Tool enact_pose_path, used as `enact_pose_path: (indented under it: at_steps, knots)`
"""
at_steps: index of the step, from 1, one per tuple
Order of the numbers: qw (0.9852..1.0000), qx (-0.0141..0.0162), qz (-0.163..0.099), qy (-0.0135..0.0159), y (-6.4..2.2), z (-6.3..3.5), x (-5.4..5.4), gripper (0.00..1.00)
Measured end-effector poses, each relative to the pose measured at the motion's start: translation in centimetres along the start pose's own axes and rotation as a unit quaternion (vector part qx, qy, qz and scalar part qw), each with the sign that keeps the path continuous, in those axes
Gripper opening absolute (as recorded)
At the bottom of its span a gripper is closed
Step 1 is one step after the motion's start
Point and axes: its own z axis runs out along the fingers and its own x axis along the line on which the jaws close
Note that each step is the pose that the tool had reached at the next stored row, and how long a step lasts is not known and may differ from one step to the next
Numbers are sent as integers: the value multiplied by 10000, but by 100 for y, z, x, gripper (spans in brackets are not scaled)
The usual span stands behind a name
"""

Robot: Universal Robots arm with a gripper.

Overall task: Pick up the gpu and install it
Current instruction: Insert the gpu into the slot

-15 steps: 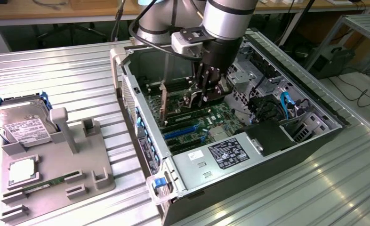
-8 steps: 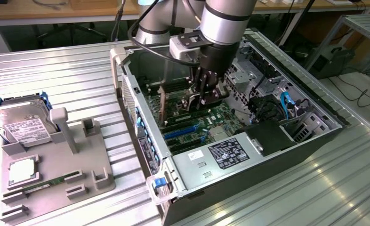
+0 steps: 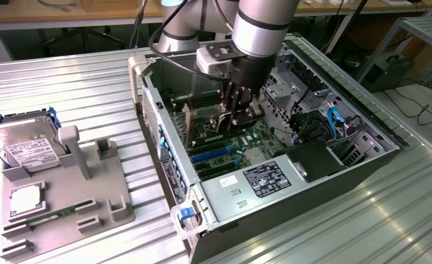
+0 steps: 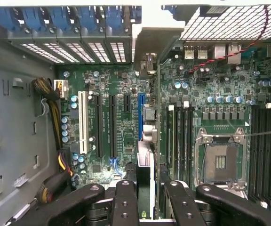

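The tool (image 3: pixel 234 113) is down inside the open computer case (image 3: pixel 348 159), its fingers (image 4: pixel 126 202) closed on the top edge of the gpu (image 4: pixel 146 186), which stands on edge between them, seen edge-on in the wrist view as a thin card running away from the fingers toward the case's rear wall. In the exterior view the gpu (image 3: pixel 223 122) hangs just under the tool, low over the green motherboard (image 3: pixel 249 137), at the expansion slots; whether its lower edge is already seated in a slot I cannot tell. In the wrist view it lines up just beside the blue slot (image 4: pixel 140 115), with the black slots (image 4: pixel 112 125) and the white slot (image 4: pixel 83 121) further off to one side and the empty CPU socket (image 4: pixel 220 160) on the other. On the bench (image 3: pixel 91 93) at the exterior view's left, well apart from the case, a grey holder (image 3: pixel 62 203) carries a hard drive (image 3: pixel 27 148) and a memory stick (image 3: pixel 55 215).
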Motion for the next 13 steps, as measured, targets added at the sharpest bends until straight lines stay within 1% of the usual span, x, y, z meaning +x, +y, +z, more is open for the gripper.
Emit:
enact_pose_path:
  at_steps: [4,7,13]
  knots:
    - [10000,-6,1,0,7,38,7,27]
    - [10000,-6,0,-1,40,60,7,27]
    - [10000,-8,1,-1,44,119,21,27]
